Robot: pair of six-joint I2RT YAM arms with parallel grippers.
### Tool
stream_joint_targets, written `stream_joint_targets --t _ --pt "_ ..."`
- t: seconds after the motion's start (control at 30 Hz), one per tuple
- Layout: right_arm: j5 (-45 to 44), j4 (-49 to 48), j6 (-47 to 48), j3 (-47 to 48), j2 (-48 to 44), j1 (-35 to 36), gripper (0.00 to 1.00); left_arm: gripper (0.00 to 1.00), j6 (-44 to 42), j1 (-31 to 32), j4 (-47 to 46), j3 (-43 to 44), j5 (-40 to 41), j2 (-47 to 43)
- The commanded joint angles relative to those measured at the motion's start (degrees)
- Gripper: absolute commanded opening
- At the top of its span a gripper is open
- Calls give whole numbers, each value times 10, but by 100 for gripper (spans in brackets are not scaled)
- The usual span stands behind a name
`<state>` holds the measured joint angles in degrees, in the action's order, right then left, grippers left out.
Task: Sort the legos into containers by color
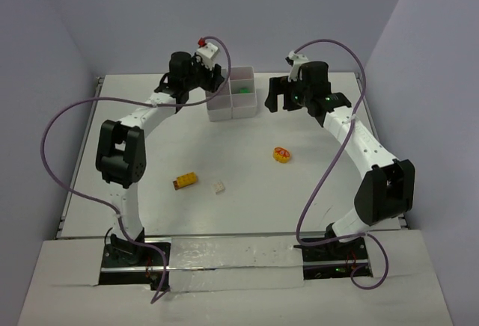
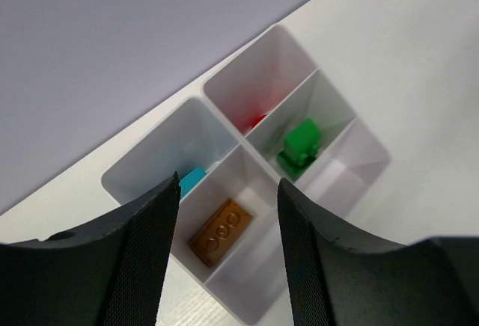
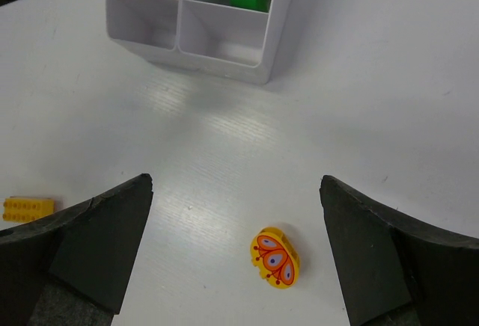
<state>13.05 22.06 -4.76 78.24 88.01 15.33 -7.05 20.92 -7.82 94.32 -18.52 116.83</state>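
White surface [image 1: 247, 206], lavender walls [image 1: 60, 27]. Left tool [image 2: 227, 191] hangs part-open and empty over the tray [image 1: 222, 111], upper centre — brown brick [image 2: 220, 232] lies in a compartment beneath. Right tool [image 3: 236, 191], spread wide, hovers above the butterfly piece [image 3: 275, 257]; I'd descend and pinch it next.

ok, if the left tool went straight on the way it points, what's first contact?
Likely a wall beyond the tray: the left tool points nearly level, so it would pass over the compartment holding the brown brick. Depth unclear.

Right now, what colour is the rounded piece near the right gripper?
Orange-yellow piece with a red butterfly-like print on top; clearest in the right wrist view.
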Motion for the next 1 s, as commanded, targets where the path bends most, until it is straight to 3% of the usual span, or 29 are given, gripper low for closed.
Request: stream_joint_targets --t 0.0,0.23,0.37,0.57,0.8,0.97 --pt "16 -6 14 -8 -42 -4 100 62 26 -8 95 11 -76 -103" --pt "25 30 29 -28 -75 -4 100 68 -104 -15 434 -2 -99 -200" --pt "26 57 37 -50 -109 -4 100 77 -161 -13 613 -65 -98 -264" --pt "30 81 41 -85 -152 -4 100 83 -181 24 674 -145 -21 -338" --pt "41 95 67 -109 -188 -4 100 86 -154 47 649 -210 44 -329" --pt "35 101 83 -82 -163 -4 100 83 -162 66 635 -212 72 -295"
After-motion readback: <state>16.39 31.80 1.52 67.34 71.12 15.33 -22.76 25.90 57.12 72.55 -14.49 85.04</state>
